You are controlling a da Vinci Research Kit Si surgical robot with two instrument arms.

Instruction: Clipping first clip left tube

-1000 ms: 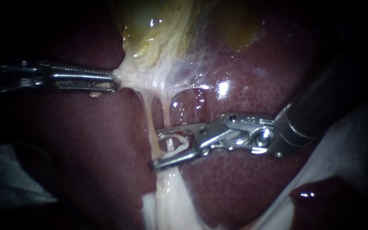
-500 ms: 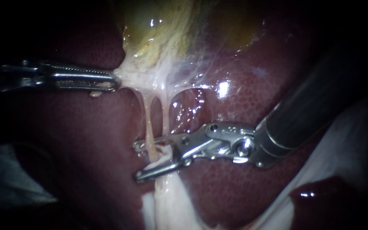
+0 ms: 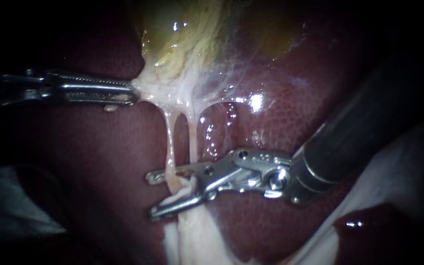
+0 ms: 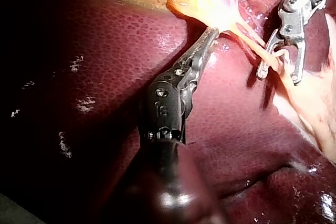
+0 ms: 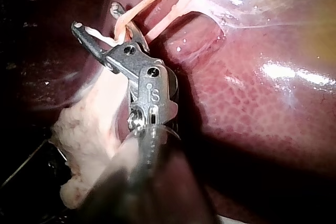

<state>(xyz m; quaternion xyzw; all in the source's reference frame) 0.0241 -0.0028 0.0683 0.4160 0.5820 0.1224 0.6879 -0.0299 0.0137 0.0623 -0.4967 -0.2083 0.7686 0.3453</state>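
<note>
Right instrument gapes open astride the left tube, six o'clock of the gallbladder the left instrument clamps; next, squeeze shut.

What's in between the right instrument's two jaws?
The left tube crosses the gap between the right instrument's open jaws, clearest in the endoscope view.

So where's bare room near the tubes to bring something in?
Bare liver lies left of the tubes, between the left instrument and the right instrument; more right of the tubes, above the right instrument. Crowded: its open jaws around the tubes, and the slit between the tubes.
</note>
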